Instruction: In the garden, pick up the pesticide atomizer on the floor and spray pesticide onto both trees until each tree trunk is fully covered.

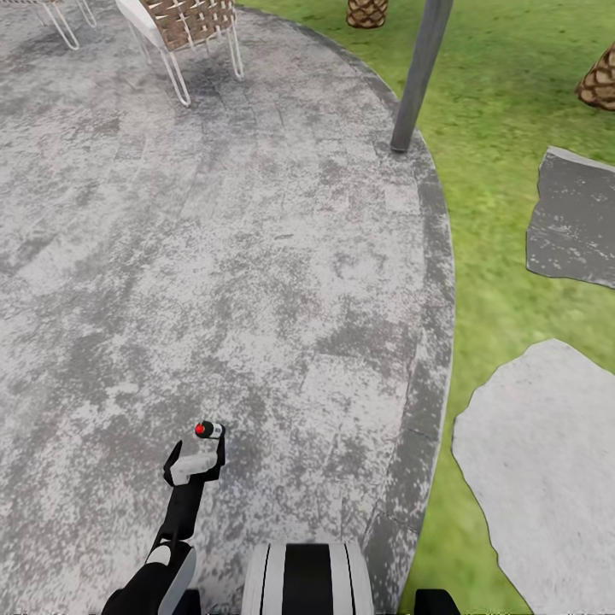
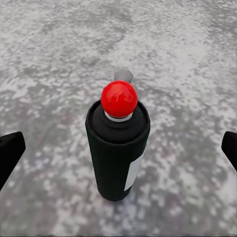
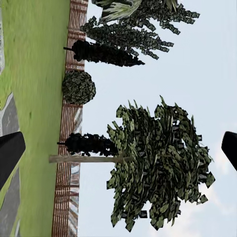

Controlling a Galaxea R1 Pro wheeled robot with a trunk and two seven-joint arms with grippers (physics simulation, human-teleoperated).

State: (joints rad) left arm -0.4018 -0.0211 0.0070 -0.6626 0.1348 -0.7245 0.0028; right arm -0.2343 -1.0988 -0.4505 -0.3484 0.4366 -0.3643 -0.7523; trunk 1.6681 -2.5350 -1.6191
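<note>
The pesticide atomizer [image 2: 117, 153], a slim black can with a white label and a round red top, stands upright on the grey stone paving. In the head view the pesticide atomizer [image 1: 207, 430] shows just ahead of my left gripper [image 1: 198, 448], low at the left. That gripper is open; its dark fingertips [image 2: 10, 150] sit far to either side of the can, not touching it. My right gripper [image 3: 118, 150] is open and empty, aimed at a distant tree [image 3: 158, 168] with a bare trunk [image 3: 84, 159].
A round stone patio [image 1: 213, 256] lies under me, with grass [image 1: 487, 171] to the right. A grey post [image 1: 420, 77] stands at the patio rim. A woven chair [image 1: 188, 26] is far ahead, stone slabs [image 1: 574, 213] and scaly palm bases [image 1: 600, 81] to the right.
</note>
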